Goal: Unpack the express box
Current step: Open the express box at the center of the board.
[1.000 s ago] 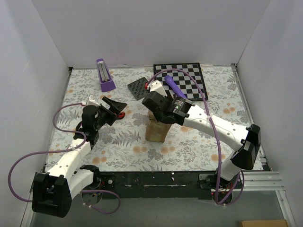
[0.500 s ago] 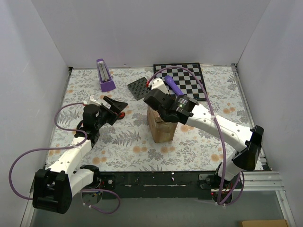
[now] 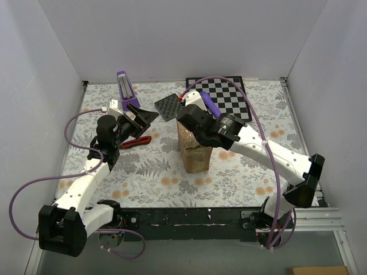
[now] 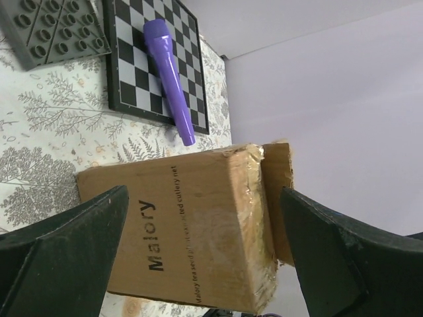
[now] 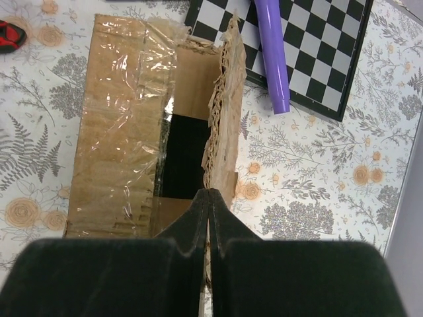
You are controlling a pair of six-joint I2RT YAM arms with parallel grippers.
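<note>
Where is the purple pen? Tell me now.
In the top view, the purple pen lies on the left part of the chessboard, at the far side just beyond the opened box.

Top external: fixed, high behind the arm bases, tilted down and forward, distant, whole tabletop (image 3: pixel 143 172) in frame. Left wrist: low, close, rolled sideways, sighting between the fingers of the left end effector (image 4: pixel 203 191) at one side of the express box (image 4: pixel 185 231), chessboard (image 4: pixel 129 72) beyond; right wrist: close, looking down past the right end effector (image 5: pixel 209 198) onto the box top; all three share box and chessboard.
</note>
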